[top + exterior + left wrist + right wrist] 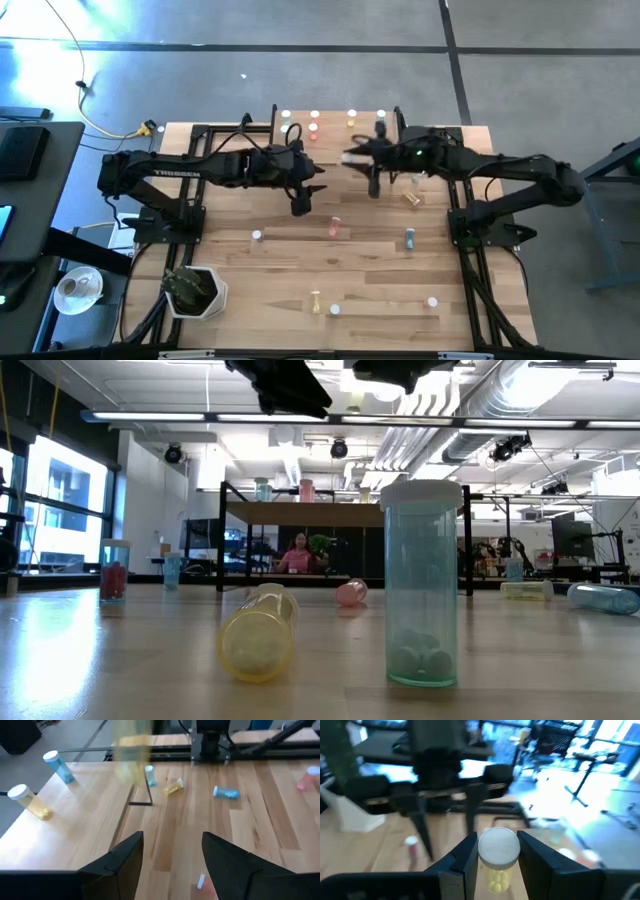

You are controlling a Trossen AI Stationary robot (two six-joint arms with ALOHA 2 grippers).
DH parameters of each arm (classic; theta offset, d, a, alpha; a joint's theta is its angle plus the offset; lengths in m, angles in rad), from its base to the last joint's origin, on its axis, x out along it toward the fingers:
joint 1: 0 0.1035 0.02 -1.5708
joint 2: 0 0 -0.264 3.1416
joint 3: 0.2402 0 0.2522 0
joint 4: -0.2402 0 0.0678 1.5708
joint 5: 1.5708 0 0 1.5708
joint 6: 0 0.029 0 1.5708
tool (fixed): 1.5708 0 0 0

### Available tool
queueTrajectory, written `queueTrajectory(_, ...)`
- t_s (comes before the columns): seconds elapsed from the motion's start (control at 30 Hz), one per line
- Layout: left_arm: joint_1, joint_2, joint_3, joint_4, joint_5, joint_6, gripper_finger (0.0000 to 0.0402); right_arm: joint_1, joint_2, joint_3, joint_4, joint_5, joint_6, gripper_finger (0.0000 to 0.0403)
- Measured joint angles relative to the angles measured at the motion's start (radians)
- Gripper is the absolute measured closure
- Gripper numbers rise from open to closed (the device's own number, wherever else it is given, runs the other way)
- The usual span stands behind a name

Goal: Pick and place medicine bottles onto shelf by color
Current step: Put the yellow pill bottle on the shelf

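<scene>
The shelf (80, 820) stands at the table's far edge and carries a blue bottle (57, 765), a yellow bottle (27, 800) and others (315, 115). My left gripper (172, 862) hangs open and holds nothing, in the air beside the shelf's near edge, over the table's middle (316, 178). My right gripper (497, 857) is shut on a yellow bottle (496, 877) with a white cap, up in the air near the shelf (352, 158). More bottles stand or lie on the tabletop, among them a teal one (422, 585) upright and a yellow one (260, 635) on its side. My right gripper pinches the yellow bottle between its two fingers, on the body just under the white cap (499, 845). The fingers come about level from the table's right side. The bottle stands upright with its cap up, lifted clear of the table.
Loose bottles lie over the tabletop: pink (335, 227), blue (409, 238), yellow (411, 197) and others near the front edge (334, 310). A potted plant (195, 290) stands at the near left corner. A blurred yellow shape (132, 750) shows above the shelf's edge.
</scene>
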State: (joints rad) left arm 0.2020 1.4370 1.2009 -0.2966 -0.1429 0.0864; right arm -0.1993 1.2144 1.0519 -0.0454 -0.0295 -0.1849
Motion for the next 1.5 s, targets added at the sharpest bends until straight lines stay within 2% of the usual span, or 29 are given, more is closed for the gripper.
queueTrajectory(0.37,0.058,-0.109,0.002,-0.087,0.001,0.006,0.0213,-0.188,-0.105,0.0,0.044,0.0,-0.052,0.0297)
queueTrajectory(0.5,0.074,-0.133,-0.07,-0.04,0.002,-0.009,0.0213,-0.279,-0.097,0.0,0.065,-0.025,-0.026,0.0297)
queueTrajectory(0.7,0.098,-0.14,-0.191,0.091,0.036,-0.05,0.0213,-0.387,-0.033,0.0,0.067,-0.141,0.059,0.0297)
queueTrajectory(0.93,0.108,-0.141,-0.301,0.231,0.063,-0.084,0.0213,-0.409,0.099,0.0,0.061,-0.145,0.075,0.0297)
queueTrajectory(1.17,0.108,-0.147,-0.39,0.329,0.073,-0.126,0.0213,-0.406,0.176,0.0,0.026,-0.147,0.098,0.0297)
queueTrajectory(1.5,0.108,-0.147,-0.419,0.376,0.106,-0.128,0.0213,-0.402,0.24,0.0,0.008,-0.146,0.133,0.0297)
